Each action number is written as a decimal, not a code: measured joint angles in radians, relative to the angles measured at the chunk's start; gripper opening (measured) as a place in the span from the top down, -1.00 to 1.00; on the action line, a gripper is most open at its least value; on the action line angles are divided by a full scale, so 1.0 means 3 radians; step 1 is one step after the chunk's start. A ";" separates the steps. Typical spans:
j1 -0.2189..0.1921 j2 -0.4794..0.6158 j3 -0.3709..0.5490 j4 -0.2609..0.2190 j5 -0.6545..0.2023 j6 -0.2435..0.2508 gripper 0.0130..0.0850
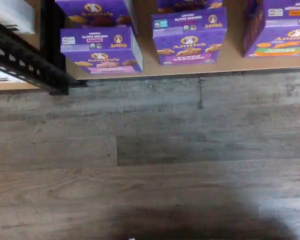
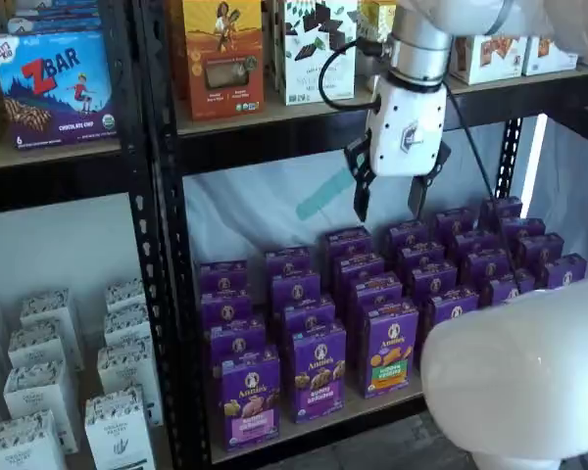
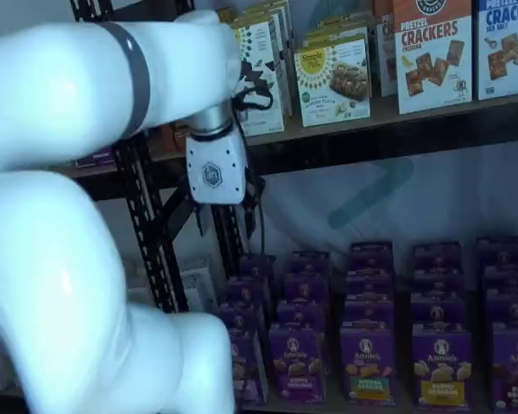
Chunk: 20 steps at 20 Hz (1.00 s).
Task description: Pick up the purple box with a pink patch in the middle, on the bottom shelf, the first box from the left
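Observation:
The purple box (image 2: 250, 397) with a pink band stands at the front left of the bottom shelf (image 2: 314, 438), first in its row of Annie's boxes. The wrist view shows it (image 1: 101, 50) on the light-brown board (image 1: 146, 30), beside a box with a purple band (image 1: 189, 37) and one with a green-and-orange patch (image 1: 280, 35). My gripper (image 2: 387, 201) hangs under the upper shelf, well above the boxes and to the right of the purple box. Its two black fingers are open and empty. In a shelf view its white body (image 3: 214, 172) shows and its fingers are unclear.
A black perforated upright (image 2: 162, 245) borders the purple box on its left. White boxes (image 2: 44, 392) fill the neighbouring bay. The upper shelf (image 2: 274, 108) holds several snack boxes. Grey wood-look floor (image 1: 150, 160) lies before the shelf. My white arm (image 3: 69, 216) blocks much of a shelf view.

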 joint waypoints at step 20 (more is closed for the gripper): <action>0.0269 0.0946 0.0481 -0.0067 -0.1421 0.0181 -1.00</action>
